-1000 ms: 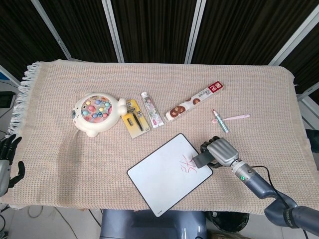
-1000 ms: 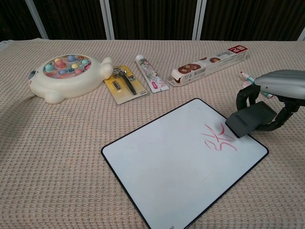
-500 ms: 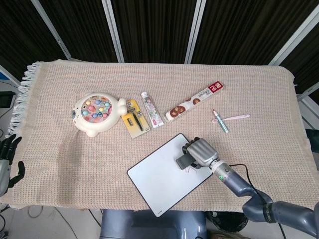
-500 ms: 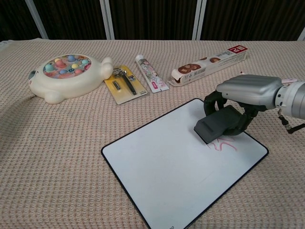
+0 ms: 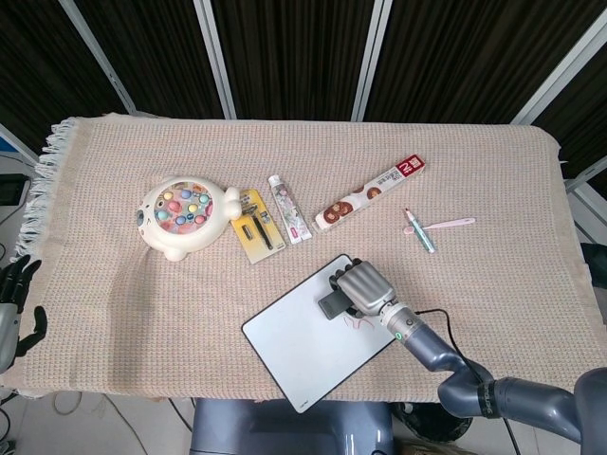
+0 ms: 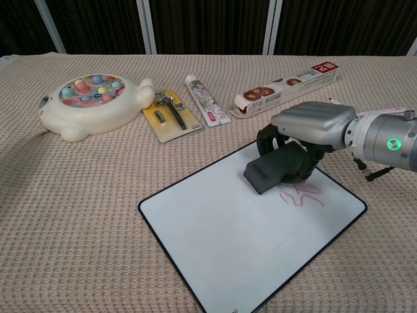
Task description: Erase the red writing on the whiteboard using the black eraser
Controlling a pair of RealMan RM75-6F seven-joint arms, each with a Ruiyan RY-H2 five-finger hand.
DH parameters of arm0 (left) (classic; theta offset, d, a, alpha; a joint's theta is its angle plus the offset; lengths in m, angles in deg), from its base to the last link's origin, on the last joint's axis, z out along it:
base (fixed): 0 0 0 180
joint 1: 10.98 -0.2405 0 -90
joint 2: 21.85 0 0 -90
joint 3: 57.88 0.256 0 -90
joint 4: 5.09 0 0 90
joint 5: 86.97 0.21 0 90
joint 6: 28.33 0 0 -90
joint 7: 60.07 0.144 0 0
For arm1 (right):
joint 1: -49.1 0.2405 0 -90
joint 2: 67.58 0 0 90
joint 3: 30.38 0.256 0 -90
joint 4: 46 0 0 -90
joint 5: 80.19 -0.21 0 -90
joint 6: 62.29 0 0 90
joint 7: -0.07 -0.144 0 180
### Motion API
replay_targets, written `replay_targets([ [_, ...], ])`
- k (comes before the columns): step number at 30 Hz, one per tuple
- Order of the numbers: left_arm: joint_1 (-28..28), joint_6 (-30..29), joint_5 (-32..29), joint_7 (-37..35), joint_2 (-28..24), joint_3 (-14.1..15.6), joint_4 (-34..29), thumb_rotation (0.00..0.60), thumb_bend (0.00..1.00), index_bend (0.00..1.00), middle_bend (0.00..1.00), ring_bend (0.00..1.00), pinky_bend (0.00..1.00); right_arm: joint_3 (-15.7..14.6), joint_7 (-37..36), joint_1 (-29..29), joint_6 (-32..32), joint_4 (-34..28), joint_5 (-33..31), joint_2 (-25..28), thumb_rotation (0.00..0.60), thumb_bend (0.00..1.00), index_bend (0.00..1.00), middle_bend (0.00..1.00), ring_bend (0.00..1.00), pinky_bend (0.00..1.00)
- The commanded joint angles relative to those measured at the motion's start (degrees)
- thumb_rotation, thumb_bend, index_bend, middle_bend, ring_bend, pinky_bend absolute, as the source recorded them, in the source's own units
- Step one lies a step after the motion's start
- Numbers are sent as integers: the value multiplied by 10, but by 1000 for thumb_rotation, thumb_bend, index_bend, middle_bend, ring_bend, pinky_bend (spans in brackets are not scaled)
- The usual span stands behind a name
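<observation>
A white whiteboard (image 5: 303, 346) (image 6: 228, 235) with a black rim lies tilted at the table's front. My right hand (image 5: 365, 287) (image 6: 311, 127) grips the black eraser (image 5: 330, 304) (image 6: 270, 171) and holds it on the board's far part. Red writing (image 5: 358, 322) (image 6: 301, 194) shows just right of the eraser, near the board's right corner, partly under the hand in the head view. My left hand (image 5: 14, 303) hangs off the table's left edge, fingers apart, holding nothing.
On the beige cloth behind the board lie a fish toy (image 5: 182, 216) (image 6: 88, 104), a razor card (image 5: 257, 223) (image 6: 171, 115), a toothpaste tube (image 5: 288, 207) (image 6: 206, 99), a long box (image 5: 370, 192) (image 6: 287, 85), a pen (image 5: 420, 230) and a pink toothbrush (image 5: 446, 224).
My right hand has slid the eraser leftward across the board, from the right edge past the writing. The upper part of the red writing has gone. The left hand has not moved.
</observation>
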Motion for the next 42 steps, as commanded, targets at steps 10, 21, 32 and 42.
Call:
replay_targets([
  [10,1,2,-9,-2,-2,-5,-1,600,599,56,5,42,52,-35,6,-21,-26,-51,17,33,600,393,502,508,465,335],
  [21,0,-2,-1,1,-3,-2,-2,600,599,56,5,42,52,-79,-12,-52,-53,-92,52,73,600,393,502,508,465,335],
  [32,0,-4,3,2,-2,-1,-1,600,600,56,5,42,52,-92,-28,-64,-58,-91,60,89,600,393,502,508,465,335],
  [42,0,-5,4,2,-2,0,0,600,600,56,5,42,52,-62,-44,-45,-35,-47,28,67,600,393,502,508,465,335],
])
